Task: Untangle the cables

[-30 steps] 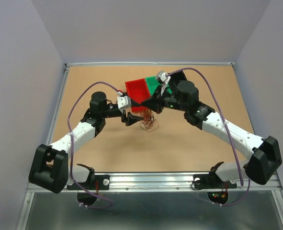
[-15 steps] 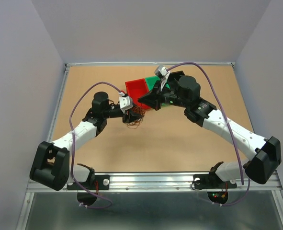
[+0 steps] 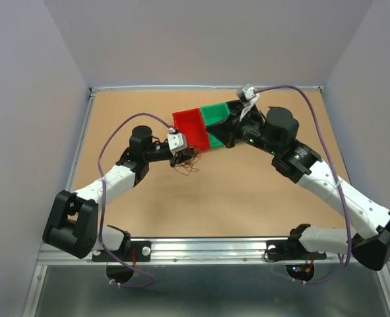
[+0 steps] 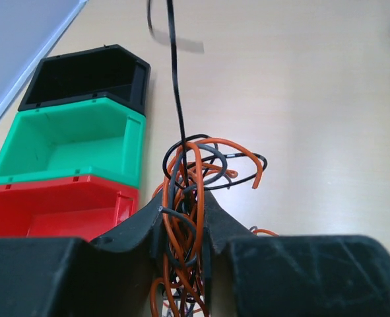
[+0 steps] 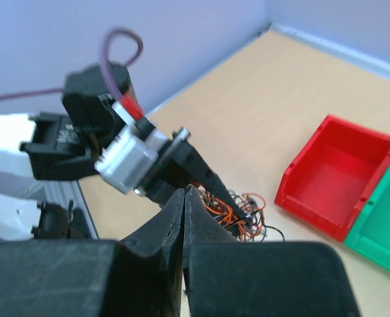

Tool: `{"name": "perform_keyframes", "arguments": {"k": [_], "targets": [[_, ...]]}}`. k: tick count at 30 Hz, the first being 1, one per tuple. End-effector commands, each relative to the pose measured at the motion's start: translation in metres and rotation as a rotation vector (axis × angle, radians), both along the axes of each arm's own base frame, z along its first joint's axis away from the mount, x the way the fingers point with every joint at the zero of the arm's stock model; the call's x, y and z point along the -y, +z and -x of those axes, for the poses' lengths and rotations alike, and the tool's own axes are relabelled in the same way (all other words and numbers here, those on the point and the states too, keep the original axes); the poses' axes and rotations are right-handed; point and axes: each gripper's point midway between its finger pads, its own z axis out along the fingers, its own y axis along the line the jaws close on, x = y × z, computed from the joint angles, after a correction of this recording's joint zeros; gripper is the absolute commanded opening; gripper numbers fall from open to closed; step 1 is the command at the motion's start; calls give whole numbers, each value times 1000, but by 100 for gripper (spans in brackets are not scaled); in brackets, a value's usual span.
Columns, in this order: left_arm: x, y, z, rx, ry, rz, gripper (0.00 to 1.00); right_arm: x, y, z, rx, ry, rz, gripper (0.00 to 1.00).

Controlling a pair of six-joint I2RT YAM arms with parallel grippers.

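1. The tangle of thin orange and black curly cables (image 4: 195, 178) is sitting just beside the red plastic bin (image 4: 49, 211), at the tan wooden bench (image 4: 313, 99).
2. The left fingers (image 4: 132, 231) are pinching the tangle between them.
3. The right fingers (image 5: 162, 231) are pressing together, closed; whether on a strand, I cannot tell.

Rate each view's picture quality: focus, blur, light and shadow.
Top external: even light, barely any shadow on the table, wire tangle too fine to resolve. Left wrist: tangle and green bin sharp, black wire smeared near the top edge. Right wrist: soft overall, left arm blurred, right gripper's fingers dark and out of focus.
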Motion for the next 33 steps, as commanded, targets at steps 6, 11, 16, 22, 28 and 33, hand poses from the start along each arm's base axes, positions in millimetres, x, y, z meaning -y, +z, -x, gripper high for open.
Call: {"name": "perform_keyframes", "arguments": {"k": [6, 11, 16, 22, 28, 33], "targets": [[-5, -21, -9, -37, 48, -76, 30, 78, 133, 27, 240, -256, -304, 1], [-10, -25, -16, -38, 91, -100, 34, 110, 153, 35, 258, -358, -365, 1], [-24, -23, -39, -26, 256, -116, 37, 148, 165, 40, 262, -498, -433, 1], [-38, -37, -73, -110, 385, -141, 36, 231, 217, 78, 328, -701, -595, 1], [-44, -42, -87, -158, 417, -145, 35, 249, 227, 95, 324, -710, -603, 1], [-52, -33, -88, -162, 432, -122, 34, 225, 179, 64, 247, -735, -499, 1]]}}
